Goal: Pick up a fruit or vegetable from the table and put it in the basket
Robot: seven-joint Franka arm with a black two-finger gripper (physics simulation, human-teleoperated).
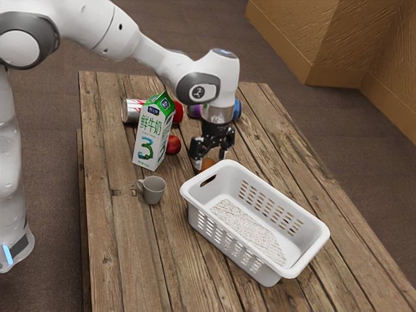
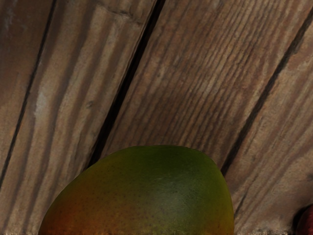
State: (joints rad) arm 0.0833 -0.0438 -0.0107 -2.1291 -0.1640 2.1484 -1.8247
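Note:
The gripper (image 1: 210, 159) is low over the table at the basket's near-arm end, its two fingers spread apart. An orange-looking mango (image 1: 207, 164) lies between and just below the fingertips, partly hidden by the basket rim. Seen from the hand, the mango (image 2: 156, 191) is green with an orange-red side, directly under the hand. The white basket (image 1: 305, 259) has pale, grainy material on its floor. A red apple (image 1: 173, 144) rests beside the milk carton, in the exterior view to the left of the gripper.
A green-and-white milk carton (image 1: 151, 133) stands upright near the apple, with a grey mug (image 1: 153, 189) closer to the camera. A silver can (image 1: 132, 111) and a blue-and-purple object (image 1: 236, 109) are farther back. The basket's raised rim is close to the gripper.

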